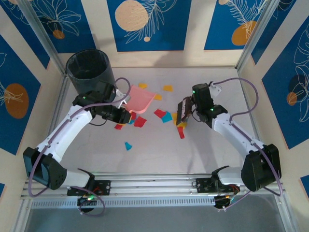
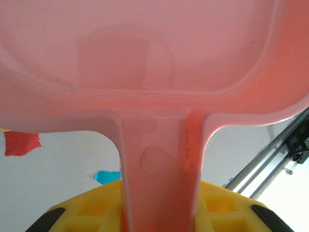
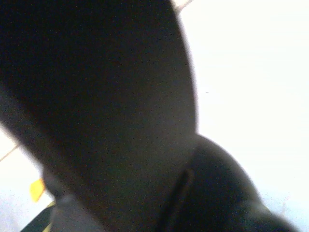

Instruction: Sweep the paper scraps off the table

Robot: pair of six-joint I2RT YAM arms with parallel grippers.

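paper scraps [image 1: 163, 115] lie mid desk [image 1: 159, 159] between the arms, feather-light and floppy, so don't pinch them imo, nudge them with the brush [image 1: 182, 112] the right end effector [image 1: 189, 109] clenches into the dustpan [image 1: 141, 99] the left end effector [image 2: 159, 215] grips by its handle

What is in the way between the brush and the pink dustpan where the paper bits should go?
Nothing visible. Only the paper scraps themselves lie on the table between the brush and the dustpan.
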